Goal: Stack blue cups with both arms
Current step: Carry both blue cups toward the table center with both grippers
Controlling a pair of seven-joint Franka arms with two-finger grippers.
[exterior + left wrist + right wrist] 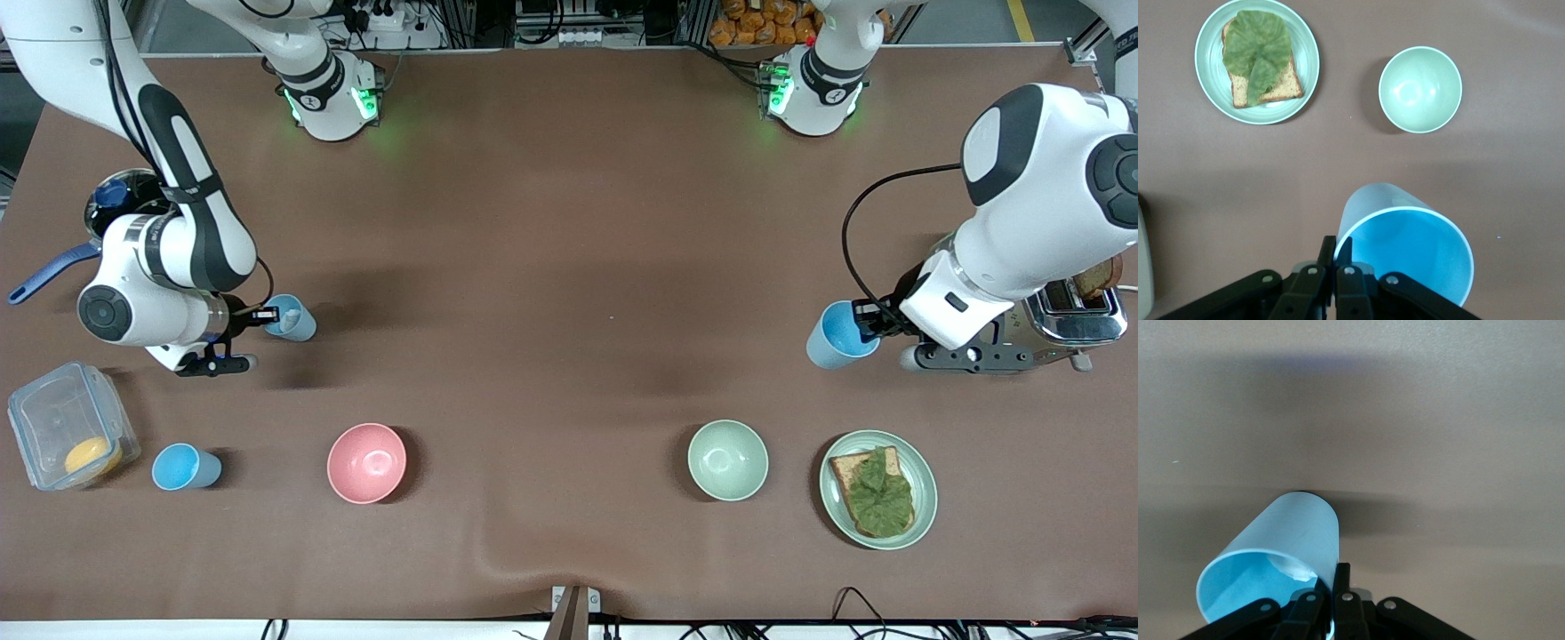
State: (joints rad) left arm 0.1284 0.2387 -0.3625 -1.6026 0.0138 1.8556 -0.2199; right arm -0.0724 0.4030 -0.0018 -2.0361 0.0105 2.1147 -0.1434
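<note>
Three blue cups are in view. My right gripper (269, 314) is shut on the rim of one blue cup (293, 318) toward the right arm's end of the table. In the right wrist view the fingers (1342, 577) pinch that cup's wall (1288, 533), one inside and one outside. My left gripper (867, 326) is shut on the rim of a second blue cup (837, 336) beside the toaster, and in the left wrist view its fingers (1328, 252) clamp the wall of that cup (1405, 247). A third blue cup (184, 467) stands free, nearer the front camera.
A pink bowl (366, 462), a pale green bowl (727, 460) and a plate (925, 508) with toast and lettuce stand in a row near the front camera. A clear container (67, 427) sits beside the free cup. A toaster (1080, 324) and a blue-handled pan (53, 267) are at the table's ends.
</note>
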